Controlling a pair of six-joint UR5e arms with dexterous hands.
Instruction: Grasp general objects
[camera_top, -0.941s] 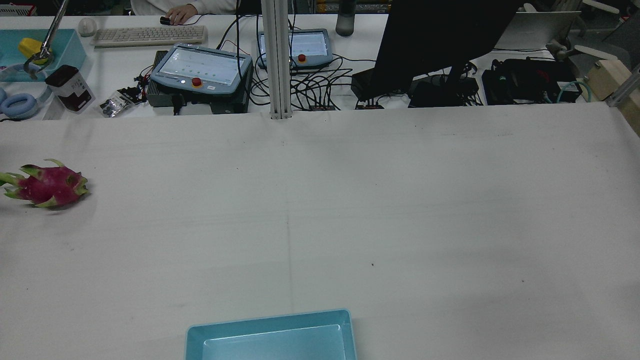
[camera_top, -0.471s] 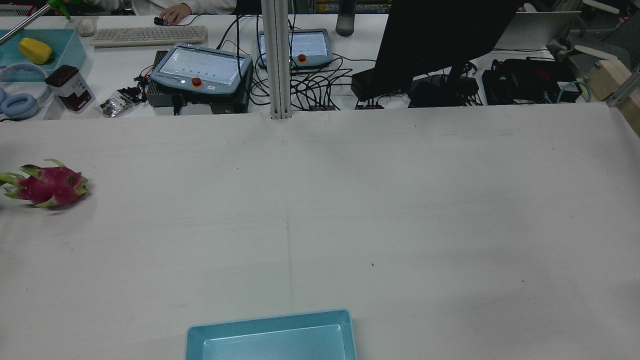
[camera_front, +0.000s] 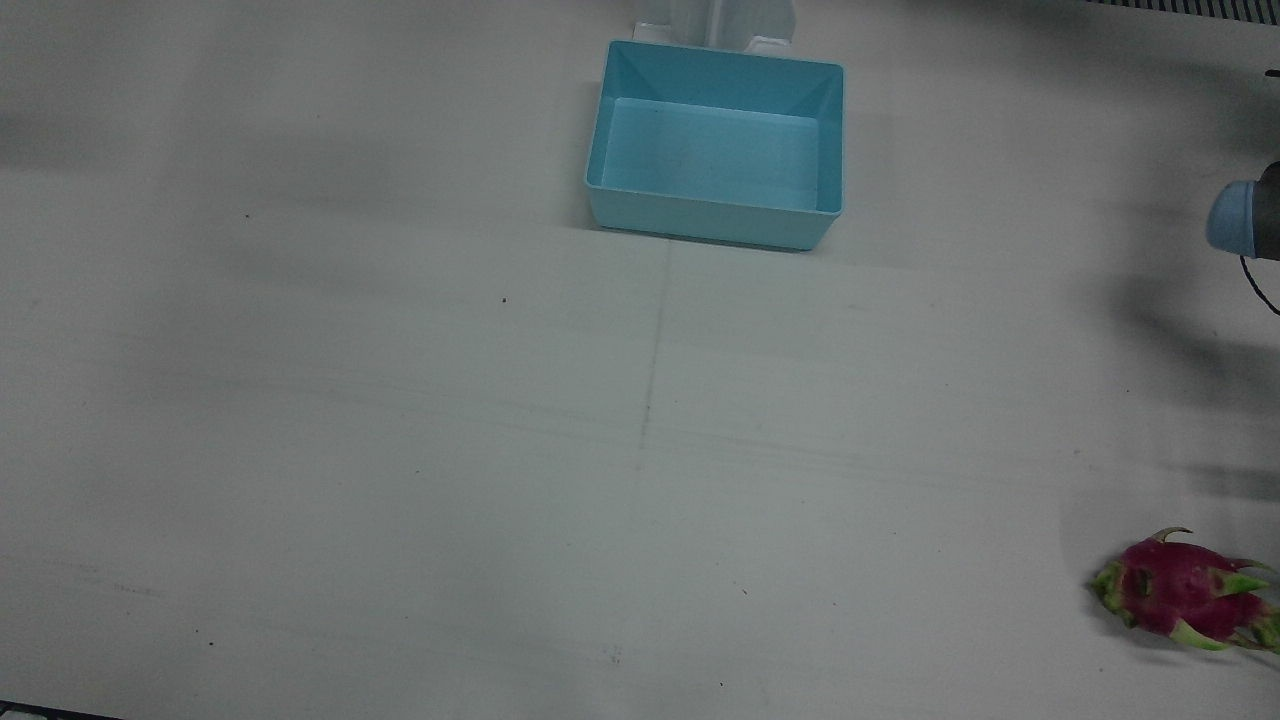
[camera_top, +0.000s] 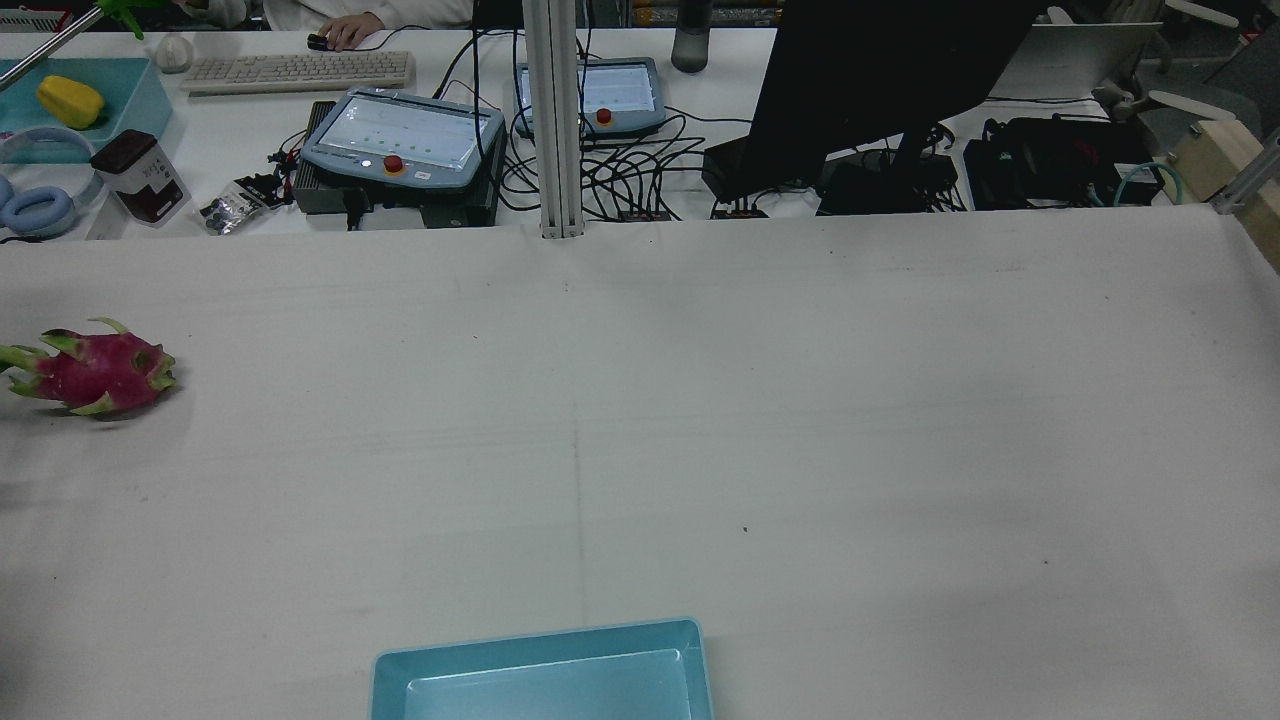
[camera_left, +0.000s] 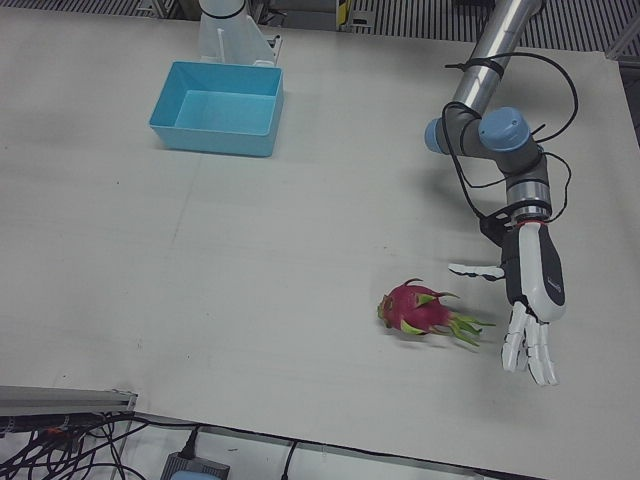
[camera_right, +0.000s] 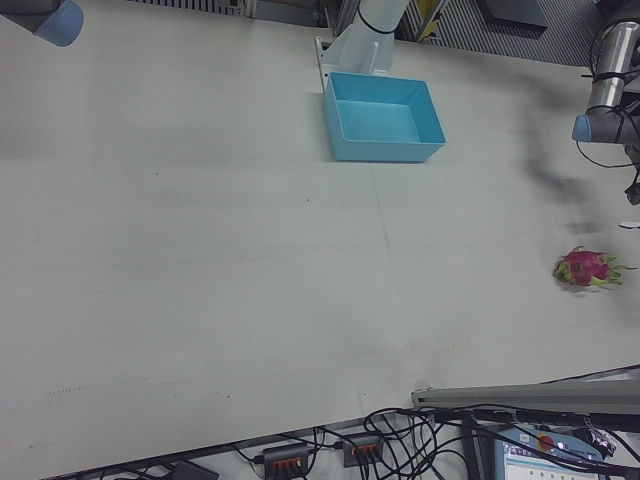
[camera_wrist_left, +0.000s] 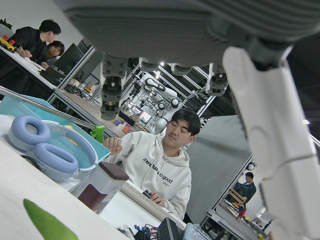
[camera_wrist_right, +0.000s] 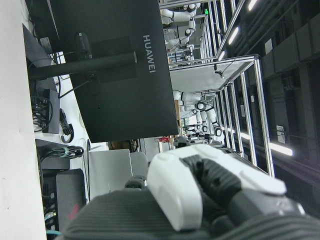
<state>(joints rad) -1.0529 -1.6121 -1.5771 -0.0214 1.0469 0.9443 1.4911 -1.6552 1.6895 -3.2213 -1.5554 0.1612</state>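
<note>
A pink dragon fruit (camera_left: 422, 309) with green scales lies on the white table near the left arm's inner side; it also shows as the dragon fruit (camera_front: 1180, 595), (camera_top: 95, 372), (camera_right: 587, 267). My left hand (camera_left: 530, 300) hangs just beside it, on the view's right, palm down and fingers spread, holding nothing. In the left hand view its fingers (camera_wrist_left: 272, 130) frame the top and right, and a green scale tip (camera_wrist_left: 47, 222) shows at the bottom. My right hand (camera_wrist_right: 200, 195) shows only in its own view, too close to read its fingers.
A light-blue bin (camera_front: 710, 222) stands empty by the pedestals, also seen as the bin (camera_left: 213, 140), (camera_top: 540, 635). Behind the table edge are teach pendants (camera_top: 400, 140), a monitor (camera_top: 880, 80) and a metal post (camera_top: 555, 120). A seated person (camera_wrist_left: 160, 165) faces the desk.
In the rear view, a person's grabber tool lifted out of the far-left tray, leaving the yellow object in it. The dragon fruit has not moved.
</note>
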